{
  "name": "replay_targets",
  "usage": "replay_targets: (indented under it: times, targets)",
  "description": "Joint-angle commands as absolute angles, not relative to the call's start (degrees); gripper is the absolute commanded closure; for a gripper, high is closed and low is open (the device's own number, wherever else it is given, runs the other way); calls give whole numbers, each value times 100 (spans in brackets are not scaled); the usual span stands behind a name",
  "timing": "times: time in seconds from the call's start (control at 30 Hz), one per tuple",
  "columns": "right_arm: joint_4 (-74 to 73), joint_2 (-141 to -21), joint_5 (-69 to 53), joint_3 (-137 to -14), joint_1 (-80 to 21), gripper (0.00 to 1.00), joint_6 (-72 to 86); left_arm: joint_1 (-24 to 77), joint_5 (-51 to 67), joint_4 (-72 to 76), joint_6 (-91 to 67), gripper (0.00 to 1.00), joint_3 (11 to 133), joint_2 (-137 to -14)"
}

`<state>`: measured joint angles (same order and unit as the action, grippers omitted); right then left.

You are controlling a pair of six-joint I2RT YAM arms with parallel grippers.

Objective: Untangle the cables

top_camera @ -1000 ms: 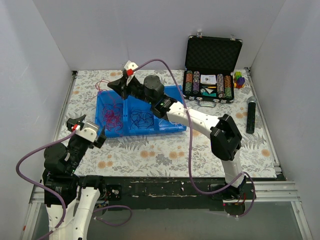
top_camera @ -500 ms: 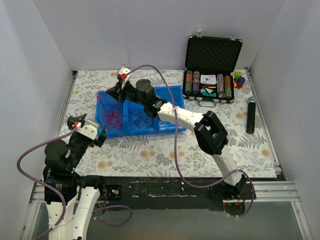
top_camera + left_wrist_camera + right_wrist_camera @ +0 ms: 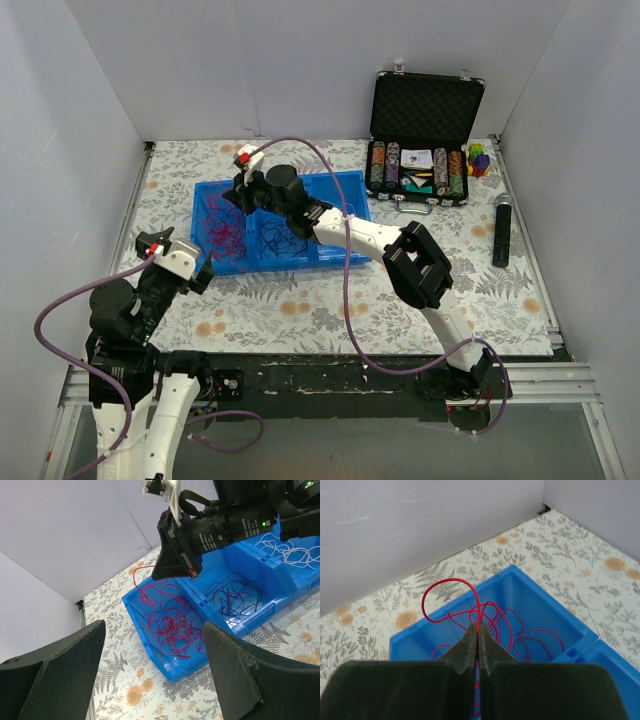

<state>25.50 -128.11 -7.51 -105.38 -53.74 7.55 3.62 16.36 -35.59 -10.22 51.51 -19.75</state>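
bin: glossy blue plastic | tablecloth: matt floral print | cables: smooth

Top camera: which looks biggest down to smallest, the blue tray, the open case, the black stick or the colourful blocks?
Biggest: blue tray, then open case.
Next: black stick.
Smallest: colourful blocks.

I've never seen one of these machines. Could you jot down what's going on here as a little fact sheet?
Right claw: shut, pinching a red cable above the blue bin
Left claw: open, holding nothing, short of the bin
Bin compartments: red cables, dark cables, white cables, one colour each
Also on table: open poker chip case
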Motion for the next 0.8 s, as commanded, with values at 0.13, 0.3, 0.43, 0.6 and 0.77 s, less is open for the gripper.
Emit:
replay_targets:
  times: [0.13, 0.3, 0.43, 0.6, 0.77]
  targets:
    - [1643, -12850, -457, -10478, -5484, 64, 879, 396, 1731, -3498, -1107, 15, 5353, -2109]
    - [1714, -12455, -483, -10073, -5528, 22, 958, 396, 1714, -3507, -1396, 7, 5449, -2399]
    - [1819, -11867, -475, -9582, -5528, 16, 976, 396, 1372, -3419, -1958, 2, 5721, -3056]
    - [2022, -10637, -229, -8413, -5520, 15, 941, 396, 546, -3550, -2627, 2, 6345, -4190]
    - [1058, -9459, 718, -7674, -5520, 14, 1028, 396, 80, -3849, -3136, 2, 6977, -5139]
